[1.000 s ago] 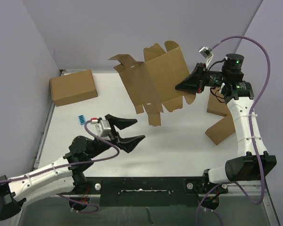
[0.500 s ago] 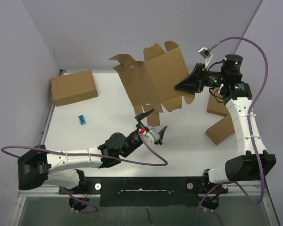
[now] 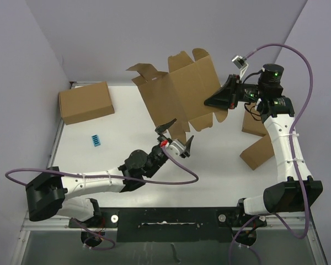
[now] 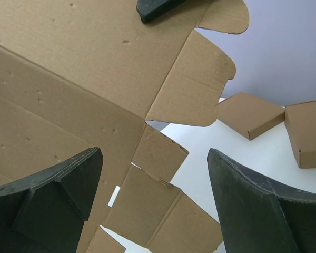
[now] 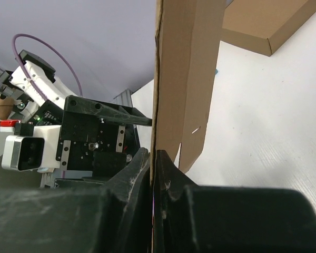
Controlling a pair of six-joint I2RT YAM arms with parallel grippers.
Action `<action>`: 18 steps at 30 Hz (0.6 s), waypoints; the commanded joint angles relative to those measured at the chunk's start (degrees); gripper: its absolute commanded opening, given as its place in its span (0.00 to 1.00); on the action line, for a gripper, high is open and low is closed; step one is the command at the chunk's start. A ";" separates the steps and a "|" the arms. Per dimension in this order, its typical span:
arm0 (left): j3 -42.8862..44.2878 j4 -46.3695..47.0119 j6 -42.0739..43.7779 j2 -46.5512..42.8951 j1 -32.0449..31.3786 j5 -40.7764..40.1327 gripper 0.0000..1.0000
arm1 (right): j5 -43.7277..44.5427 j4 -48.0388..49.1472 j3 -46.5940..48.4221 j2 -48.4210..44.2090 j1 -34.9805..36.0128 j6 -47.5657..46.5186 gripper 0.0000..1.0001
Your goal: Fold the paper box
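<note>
Probably light, crease-floppy box (image 3: 176,91) hangs pinched by the right gripper (image 3: 208,102); the wide-apart left gripper (image 3: 177,135) should take a lower flap.

surface: white table (image 3: 220,176) | left of left gripper (image 3: 177,135): closed brown carton (image 3: 86,102) far, small blue ridged piece (image 3: 95,141) nearer | right of right gripper (image 3: 208,102): two flat brown boxes (image 3: 259,152)

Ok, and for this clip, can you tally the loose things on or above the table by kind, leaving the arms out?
Paper box, an unfolded flat sheet held up off the table: 1
Closed brown boxes: 3 (left box, far-right box, near-right box)
Small blue item: 1
Total: 5
</note>
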 commanded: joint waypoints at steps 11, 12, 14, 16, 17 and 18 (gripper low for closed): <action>-1.45 2.50 -7.01 -3.14 3.38 7.07 0.77 | -0.73 0.35 0.40 -2.43 0.00 -1.65 0.00; -3.29 2.13 -9.82 -5.20 3.95 8.20 0.78 | -0.44 -1.46 0.97 -2.50 -0.04 -3.38 0.00; -6.84 -1.04 -18.23 -11.33 7.78 11.85 0.80 | 0.50 -5.99 2.53 -2.59 0.03 -8.29 0.00; -8.84 -8.10 -29.03 -18.45 17.14 18.75 0.81 | 0.89 -8.40 3.16 -2.84 0.10 -11.61 0.00; -9.31 -11.38 -33.18 -21.57 21.47 22.56 0.81 | 0.99 -9.37 3.34 -2.94 0.19 -13.02 0.00; -9.69 -13.55 -36.89 -24.49 25.82 25.63 0.83 | 1.01 -10.21 3.52 -3.03 0.21 -14.23 0.00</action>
